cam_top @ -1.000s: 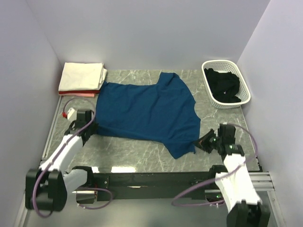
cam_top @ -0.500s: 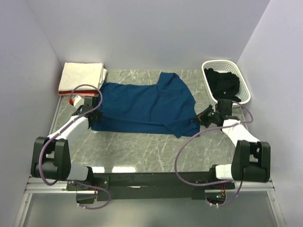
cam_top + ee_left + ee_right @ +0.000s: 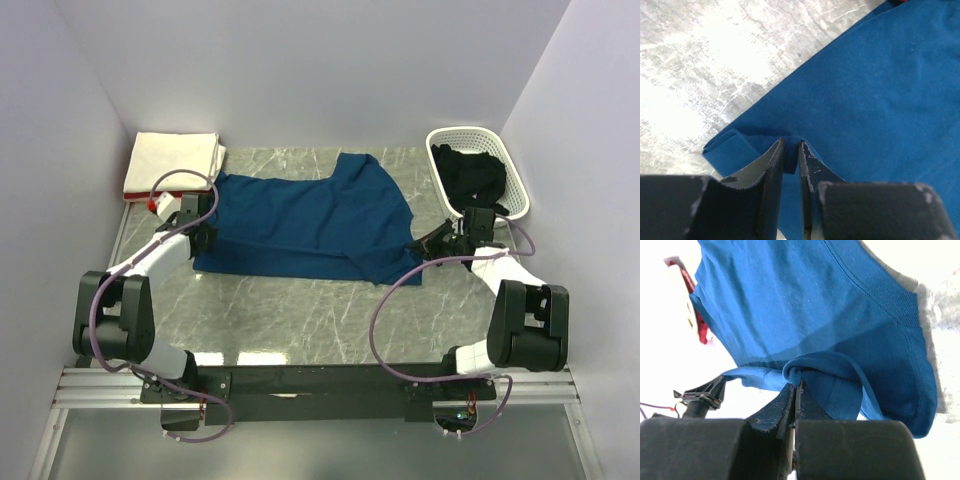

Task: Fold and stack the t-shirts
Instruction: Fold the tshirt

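A navy blue t-shirt (image 3: 305, 218) lies spread on the marble table, its near part folded back over itself. My left gripper (image 3: 203, 237) is slightly open on the shirt's left edge; the left wrist view shows blue cloth (image 3: 880, 90) between the jaws (image 3: 790, 150). My right gripper (image 3: 432, 243) is shut on the shirt's right edge, with a roll of blue cloth (image 3: 840, 315) caught at its tips (image 3: 796, 385). A cream-white folded shirt (image 3: 175, 160) lies on a pink-red one (image 3: 150, 197) at the back left. A black shirt (image 3: 475, 180) lies in the basket.
A white lattice basket (image 3: 508, 160) stands at the back right. Grey walls close in the table on the left, back and right. Bare marble (image 3: 300, 315) shows between the shirt and the arm bases.
Both grippers have moved away from the near edge toward the back, carrying the shirt's near edge over the rest of the shirt. The shirt now covers less of the table.
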Available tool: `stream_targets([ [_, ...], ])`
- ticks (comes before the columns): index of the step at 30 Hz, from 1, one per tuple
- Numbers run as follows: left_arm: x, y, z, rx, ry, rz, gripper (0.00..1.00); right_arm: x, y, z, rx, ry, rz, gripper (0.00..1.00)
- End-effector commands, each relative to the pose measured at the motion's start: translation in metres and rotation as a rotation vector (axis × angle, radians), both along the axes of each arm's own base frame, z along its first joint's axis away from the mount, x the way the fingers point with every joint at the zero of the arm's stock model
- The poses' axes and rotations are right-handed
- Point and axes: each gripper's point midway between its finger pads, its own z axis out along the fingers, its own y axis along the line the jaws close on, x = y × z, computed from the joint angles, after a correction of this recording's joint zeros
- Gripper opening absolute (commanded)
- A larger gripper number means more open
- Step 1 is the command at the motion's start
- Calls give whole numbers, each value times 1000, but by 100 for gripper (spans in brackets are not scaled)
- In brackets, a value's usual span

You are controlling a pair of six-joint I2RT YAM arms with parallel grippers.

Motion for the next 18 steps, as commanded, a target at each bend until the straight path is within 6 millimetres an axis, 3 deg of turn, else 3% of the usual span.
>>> stream_targets([
  [1, 12, 8, 13, 22, -37, 27, 23, 22, -7, 22, 2, -88, 5, 0],
  [12, 21, 19, 5, 18, -19, 44, 22, 40, -6, 17, 35, -76, 14, 0],
  [15, 29, 21, 8, 19, -23, 42, 30, 46, -7, 17, 34, -76, 9, 0],
  [17, 35, 23, 8, 23, -21, 39, 38, 50, -7, 12, 40, -64, 13, 7],
  [18, 36, 24, 9, 17, -26, 38, 44, 54, -8, 15, 39, -74, 15, 21],
])
